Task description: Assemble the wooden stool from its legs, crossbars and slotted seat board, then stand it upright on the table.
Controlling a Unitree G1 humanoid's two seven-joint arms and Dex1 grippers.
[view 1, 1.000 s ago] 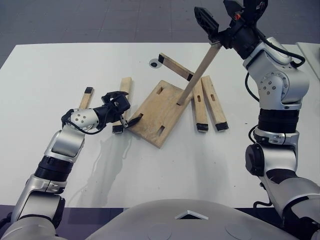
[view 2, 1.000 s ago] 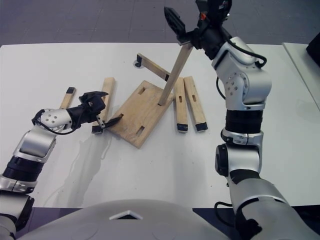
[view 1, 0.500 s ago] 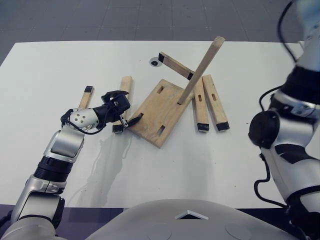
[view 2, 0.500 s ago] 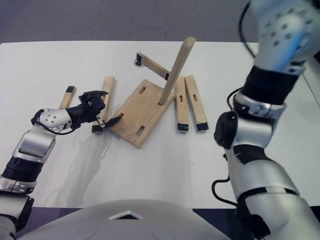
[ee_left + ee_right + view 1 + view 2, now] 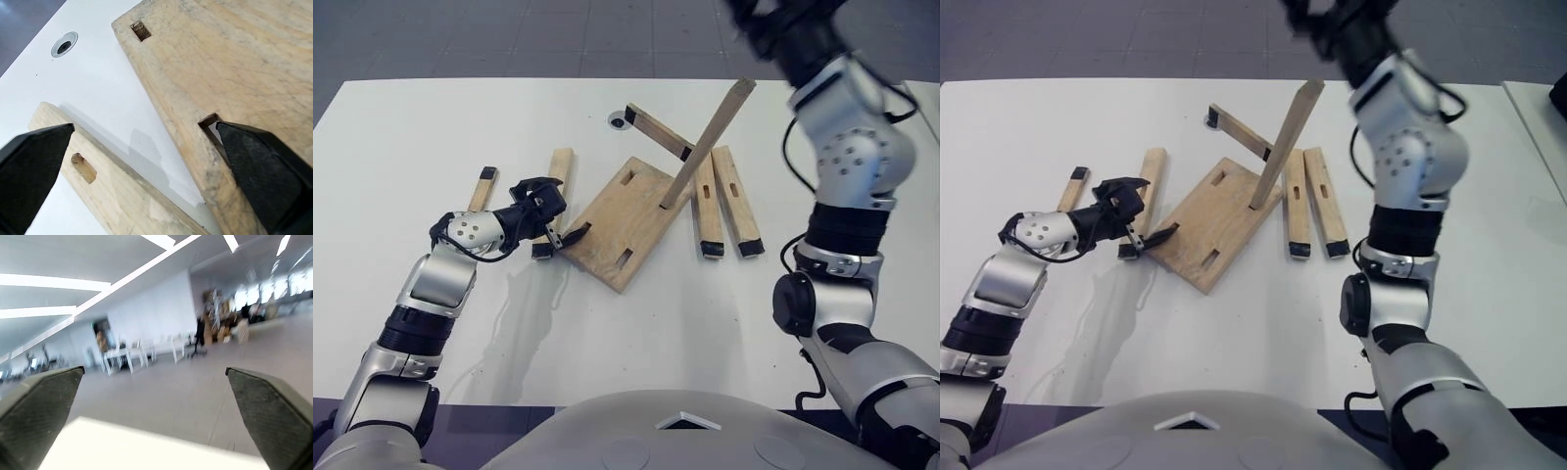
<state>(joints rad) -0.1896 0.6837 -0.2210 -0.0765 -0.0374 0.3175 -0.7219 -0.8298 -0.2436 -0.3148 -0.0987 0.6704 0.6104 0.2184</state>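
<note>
Seat board with one leg planted, loose parts around it.
The seat board [image 5: 617, 220] lies flat on the white table [image 5: 421, 117], and a leg [image 5: 705, 145] stands tilted in the slot at its right corner. An inner slotted bar [image 5: 705, 211] and an outer slotted bar [image 5: 734, 201] lie side by side just right of the board. A black-tipped stick [image 5: 656, 129] lies behind it, and a long stick [image 5: 558, 171] and a short stick [image 5: 482, 189] lie to its left. The left gripper [image 5: 558, 211], jaws apart, sits at the board's left corner.

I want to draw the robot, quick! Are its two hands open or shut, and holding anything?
Left gripper: open, empty, one fingertip at the pale wooden slotted seat board.
Right gripper: open, holding nothing.
</note>
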